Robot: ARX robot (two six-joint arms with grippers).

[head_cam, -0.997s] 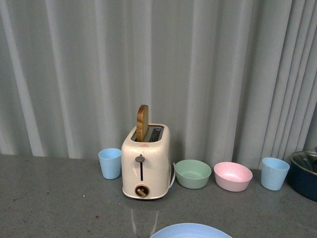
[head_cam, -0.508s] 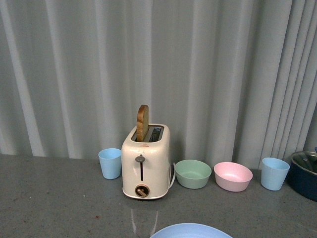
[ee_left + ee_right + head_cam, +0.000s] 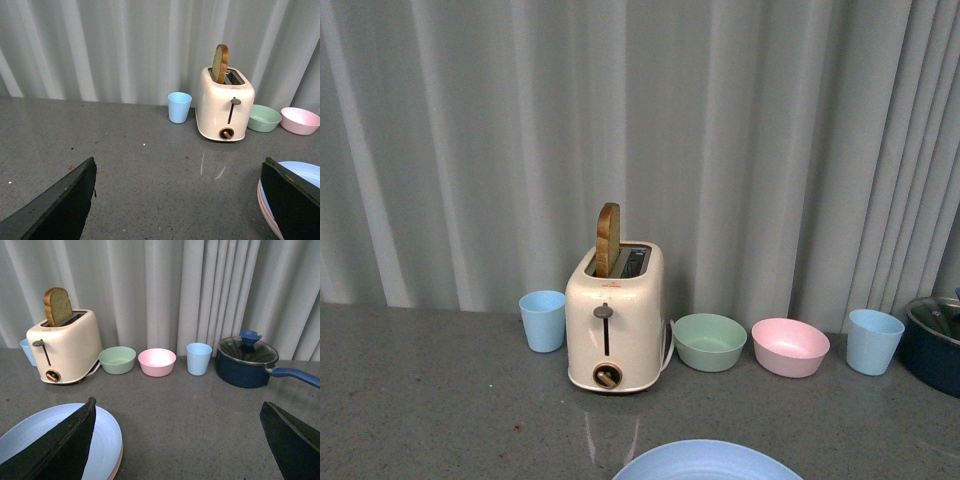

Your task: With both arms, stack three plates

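The light blue plate (image 3: 695,462) lies at the near edge of the grey table (image 3: 440,400), in front of the toaster, with only its far rim showing in the front view. In the right wrist view the same plate (image 3: 60,440) sits on top of a pink plate (image 3: 117,466), of which only a thin edge peeks out underneath. The left wrist view shows the blue plate (image 3: 305,172) and the pink rim (image 3: 265,207) below it; whether a third plate lies in the stack cannot be told.

The left claw (image 3: 180,200) hangs above the table with its two dark fingers (image 3: 60,205) spread wide apart, holding nothing; its other finger overlaps the edge of the plates in that view. The right claw (image 3: 180,440) is likewise spread wide and holds nothing, one finger (image 3: 60,445) showing over the blue plate.

Behind the plates stands a cream toaster (image 3: 615,325) with a slice of toast (image 3: 607,240) upright in one slot. A light blue cup (image 3: 542,320) stands just beside it on the left. To its right come a green bowl (image 3: 709,342), a pink bowl (image 3: 790,347) and a second blue cup (image 3: 875,341), set in a row along the grey curtain (image 3: 720,130). Furthest right is a dark blue pot (image 3: 247,362) with a glass lid and a long handle.
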